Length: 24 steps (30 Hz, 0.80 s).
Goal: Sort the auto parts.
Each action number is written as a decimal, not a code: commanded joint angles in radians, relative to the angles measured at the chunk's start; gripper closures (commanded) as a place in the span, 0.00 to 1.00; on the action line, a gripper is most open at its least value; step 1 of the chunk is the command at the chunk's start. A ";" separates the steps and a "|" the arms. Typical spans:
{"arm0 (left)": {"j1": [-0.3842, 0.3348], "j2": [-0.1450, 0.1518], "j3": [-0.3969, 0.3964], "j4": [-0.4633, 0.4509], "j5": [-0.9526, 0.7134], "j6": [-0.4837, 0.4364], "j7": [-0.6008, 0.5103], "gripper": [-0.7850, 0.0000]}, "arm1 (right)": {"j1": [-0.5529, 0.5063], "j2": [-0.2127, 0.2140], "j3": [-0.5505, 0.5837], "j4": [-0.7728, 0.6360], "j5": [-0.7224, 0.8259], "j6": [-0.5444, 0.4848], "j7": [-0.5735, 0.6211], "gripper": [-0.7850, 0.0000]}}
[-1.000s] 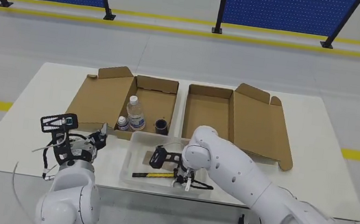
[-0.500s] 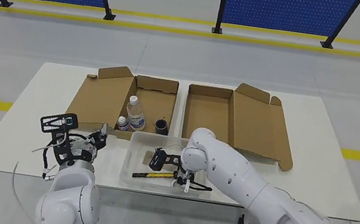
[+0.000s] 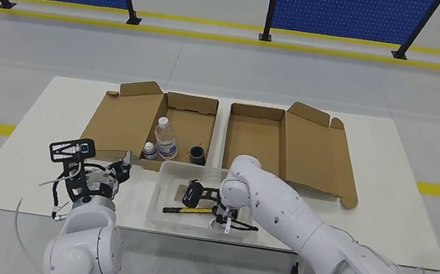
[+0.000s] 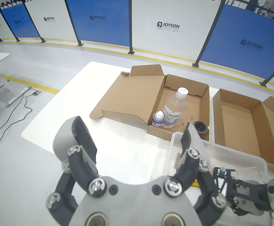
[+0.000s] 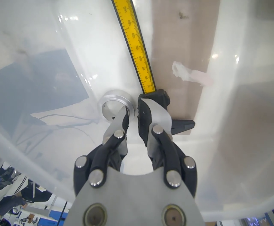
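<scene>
In the clear plastic tray [image 3: 164, 182], my right gripper [image 3: 221, 220] points down. In its wrist view the right gripper [image 5: 132, 111] is part open around the wall of a silver metal ring [image 5: 116, 102], one finger inside and one outside. A yellow-scaled caliper [image 5: 137, 47] lies right beside the ring, its black jaw behind the outer finger. A black part [image 3: 193, 192] of my right gripper is over the tray's left half. My left gripper [image 4: 137, 137] hangs open and empty over the table's front left, beside the tray [image 4: 235, 149].
Two open cardboard boxes stand behind the tray. The left box [image 3: 188, 120] holds a water bottle [image 4: 175, 111], a small spray can [image 4: 158, 119] and a black ring-shaped part [image 4: 200, 126]. The right box [image 3: 254, 133] has nothing in it.
My right gripper has shifted slightly to the left inside the tray, and the caliper has nudged with it. The left arm has stayed still.
</scene>
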 commanded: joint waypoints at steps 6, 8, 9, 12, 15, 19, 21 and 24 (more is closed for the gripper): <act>0.000 0.000 0.000 0.000 0.000 0.000 0.000 0.00 | 0.010 -0.005 0.011 -0.007 -0.006 -0.002 0.009 0.69; 0.000 0.000 0.000 0.000 0.000 0.000 0.000 0.00 | 0.009 -0.006 0.012 -0.022 -0.002 -0.005 0.020 0.68; 0.000 0.000 0.000 0.000 0.000 0.000 0.000 0.00 | 0.009 -0.007 0.013 -0.028 -0.002 -0.004 0.026 0.68; 0.000 0.000 0.000 0.000 0.000 0.000 0.000 0.00 | 0.009 -0.009 0.011 -0.032 -0.008 -0.005 0.039 0.70; 0.000 0.000 0.000 0.000 0.000 0.000 0.000 0.00 | 0.007 -0.013 0.008 -0.027 -0.017 -0.005 0.043 0.74; 0.000 0.000 0.000 0.000 0.000 0.000 0.000 0.00 | 0.006 -0.019 0.003 -0.013 -0.021 -0.010 0.051 0.73; 0.000 0.000 0.000 0.000 0.000 0.000 0.000 0.00 | 0.005 -0.021 -0.002 -0.011 -0.022 -0.009 0.052 0.71; 0.000 0.000 0.000 0.000 0.000 0.000 0.000 0.00 | 0.005 -0.023 -0.007 -0.005 -0.021 -0.011 0.051 0.70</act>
